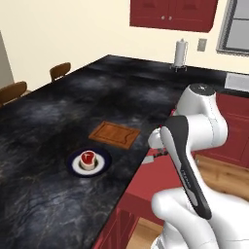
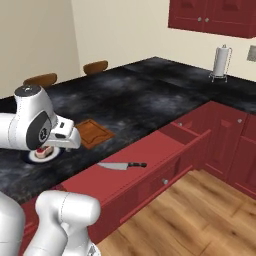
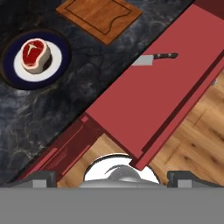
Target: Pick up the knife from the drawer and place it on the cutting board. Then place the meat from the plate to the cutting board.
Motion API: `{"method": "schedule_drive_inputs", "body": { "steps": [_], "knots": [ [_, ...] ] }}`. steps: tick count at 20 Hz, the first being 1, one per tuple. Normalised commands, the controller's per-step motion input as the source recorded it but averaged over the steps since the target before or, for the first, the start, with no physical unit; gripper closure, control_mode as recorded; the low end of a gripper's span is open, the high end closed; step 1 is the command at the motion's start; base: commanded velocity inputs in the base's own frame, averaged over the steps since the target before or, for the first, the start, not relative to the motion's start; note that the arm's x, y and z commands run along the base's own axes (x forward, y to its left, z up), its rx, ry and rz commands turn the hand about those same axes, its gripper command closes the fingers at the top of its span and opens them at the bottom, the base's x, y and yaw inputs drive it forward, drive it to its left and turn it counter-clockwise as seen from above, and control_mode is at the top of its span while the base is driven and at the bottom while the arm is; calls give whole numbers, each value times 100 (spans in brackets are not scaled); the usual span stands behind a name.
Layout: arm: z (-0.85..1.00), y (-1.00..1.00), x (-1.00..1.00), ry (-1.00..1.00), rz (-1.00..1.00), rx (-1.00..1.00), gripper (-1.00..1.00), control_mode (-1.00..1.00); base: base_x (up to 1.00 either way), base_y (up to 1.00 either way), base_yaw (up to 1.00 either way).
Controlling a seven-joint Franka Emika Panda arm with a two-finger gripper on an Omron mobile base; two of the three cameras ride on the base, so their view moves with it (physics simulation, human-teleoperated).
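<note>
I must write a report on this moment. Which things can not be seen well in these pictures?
- Knife: in the hand view, its blade tip runs under the counter edge.
- Plate and meat: in the right base view, the arm covers part of both.
- Drawer: in the left base view, the arm hides its inside.

Wood cutting board point(image 3: 99, 16), matt red drawer point(image 3: 148, 100), glossy marbled blk counter point(image 1: 53, 112).

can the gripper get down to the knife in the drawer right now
Probably yes. The drawer is pulled open and the knife lies flat on its bare bottom with nothing over or beside it. The gripper is open above the drawer, so a straight descent looks free.
</note>
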Motion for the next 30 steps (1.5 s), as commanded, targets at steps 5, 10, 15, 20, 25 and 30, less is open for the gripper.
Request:
{"method": "schedule_drive_inputs", "body": {
  "steps": [5, 10, 15, 20, 25, 30],
  "knots": [
    [0, 0, 0, 0, 0, 0, -100, 100, 4, -56, -13],
    [-8, -18, 0, 7, -6, 8, -100, -100, 1, -29, -9],
    [-22, -43, 9, 18, -16, 20, -100, -100, 0, 0, 0],
    [-28, -22, 21, 19, -21, 9, -100, -100, 0, 0, 0],
    [-61, -12, 0, 33, -37, -4, -100, -100, 0, 0, 0],
    [-70, -41, 2, 32, -33, -3, -100, -100, 0, 0, 0]
  ]
}}
